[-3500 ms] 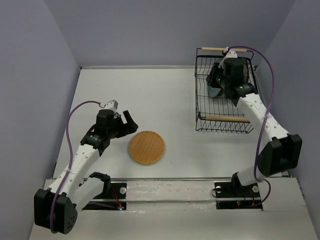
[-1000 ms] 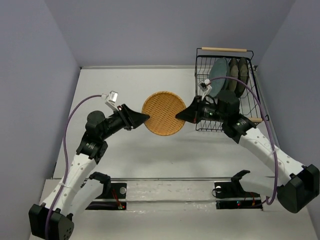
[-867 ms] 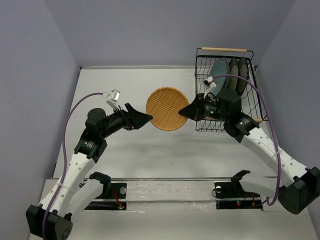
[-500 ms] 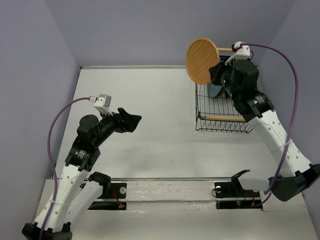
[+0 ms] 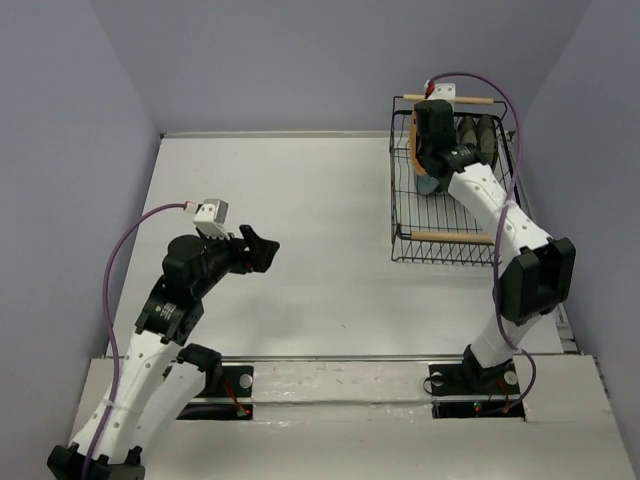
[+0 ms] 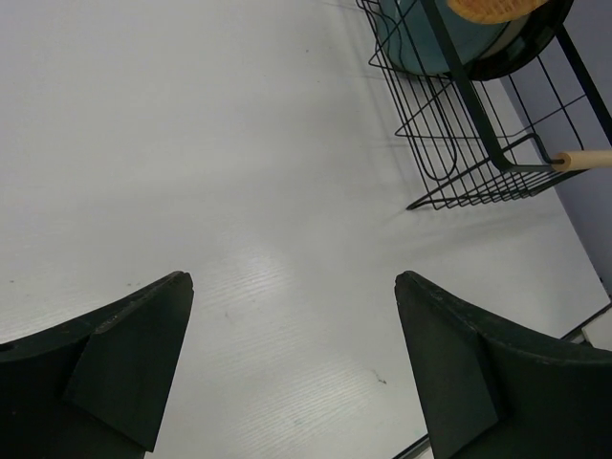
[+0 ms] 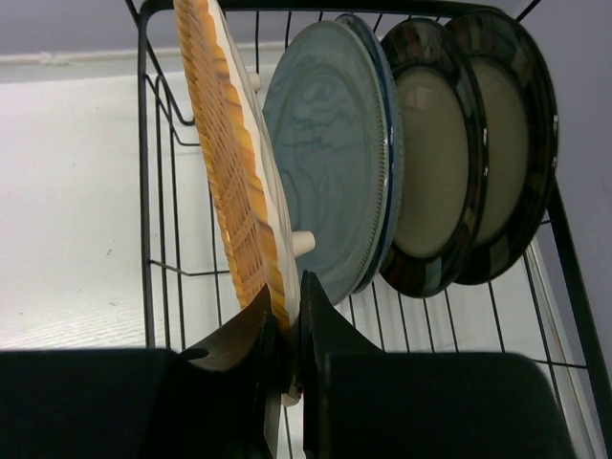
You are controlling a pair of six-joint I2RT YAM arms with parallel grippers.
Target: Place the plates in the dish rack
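Observation:
The orange-tan woven plate [image 7: 225,153] stands on edge inside the black wire dish rack [image 5: 445,237], in front of the other plates. My right gripper [image 7: 287,301] is shut on its rim; in the top view the gripper [image 5: 421,150] is over the rack's far left part. Behind the woven plate stand the teal plate [image 7: 325,182], a blue-rimmed plate [image 7: 390,163] mostly hidden behind it, and two beige plates with dark rims [image 7: 432,167] [image 7: 502,153]. My left gripper [image 5: 262,250] is open and empty over the bare table, far left of the rack [image 6: 459,143].
The rack sits at the table's far right, close to the right wall. Its wooden handles [image 5: 450,98] [image 6: 585,159] lie at its far and near ends. The white table [image 5: 300,200] has grey walls on three sides.
The woven plate went from the table, up between both grippers, then with the right gripper alone over and down into the rack. The left arm drew back left, open.

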